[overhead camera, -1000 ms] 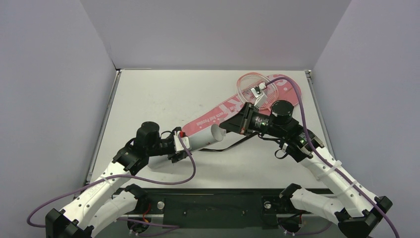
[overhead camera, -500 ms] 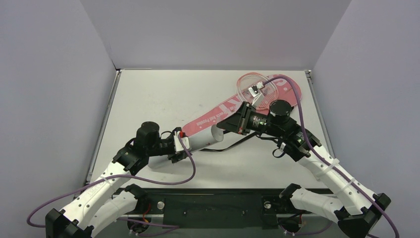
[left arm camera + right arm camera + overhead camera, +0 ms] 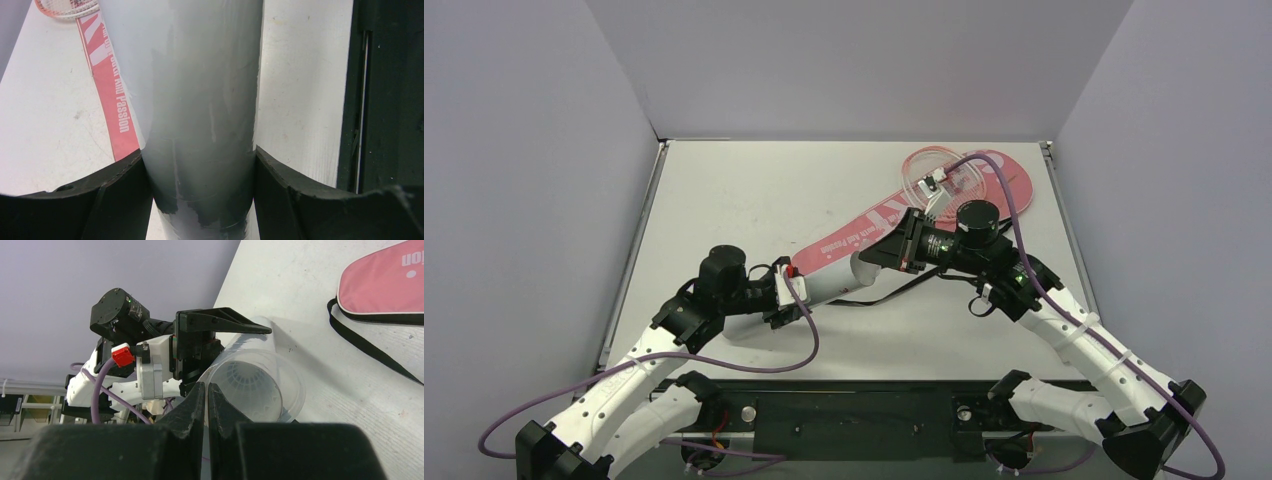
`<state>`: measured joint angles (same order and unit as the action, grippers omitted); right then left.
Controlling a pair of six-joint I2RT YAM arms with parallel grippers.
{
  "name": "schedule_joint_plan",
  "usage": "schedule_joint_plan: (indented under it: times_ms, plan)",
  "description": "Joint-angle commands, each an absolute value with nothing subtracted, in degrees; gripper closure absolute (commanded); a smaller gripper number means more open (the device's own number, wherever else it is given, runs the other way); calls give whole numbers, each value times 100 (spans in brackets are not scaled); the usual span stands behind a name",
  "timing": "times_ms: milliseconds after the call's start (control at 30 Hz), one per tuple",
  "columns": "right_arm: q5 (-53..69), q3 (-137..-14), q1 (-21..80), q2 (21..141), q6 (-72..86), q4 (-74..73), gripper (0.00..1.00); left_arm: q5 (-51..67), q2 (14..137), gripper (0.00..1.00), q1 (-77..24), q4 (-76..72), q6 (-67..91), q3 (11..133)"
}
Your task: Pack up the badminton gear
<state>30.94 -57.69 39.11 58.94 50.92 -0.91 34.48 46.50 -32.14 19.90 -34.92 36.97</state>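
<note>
Left fingers (image 3: 100, 200) clamped on tube (image 3: 200, 125), long axis toward frame right; right fingers (image 3: 192, 410), together, sat at its open mouth.

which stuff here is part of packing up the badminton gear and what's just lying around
Part of the job: white tube, shuttlecock inside it, racket, pink cover, black strap.

Not gear, just there: purple cable, table. No other loose item shows.
</note>
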Motion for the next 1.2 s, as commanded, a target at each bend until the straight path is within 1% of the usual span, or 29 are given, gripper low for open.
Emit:
schedule_joint_plan:
  times_ms: [0,367,1167]
  plan:
    - [3172,-5798,3999,5941,5009,63,100,3613,4573,100,-3182,1672,-3513,3852]
    - [3252,-5805,4066,5863,5035,-173,100,3569,4596,100,-3181,1683,-3533,3888]
    - [3528,-5710,4135,5804,5299,183,100,3560,4598,100,-3182,1713,-3533,3887]
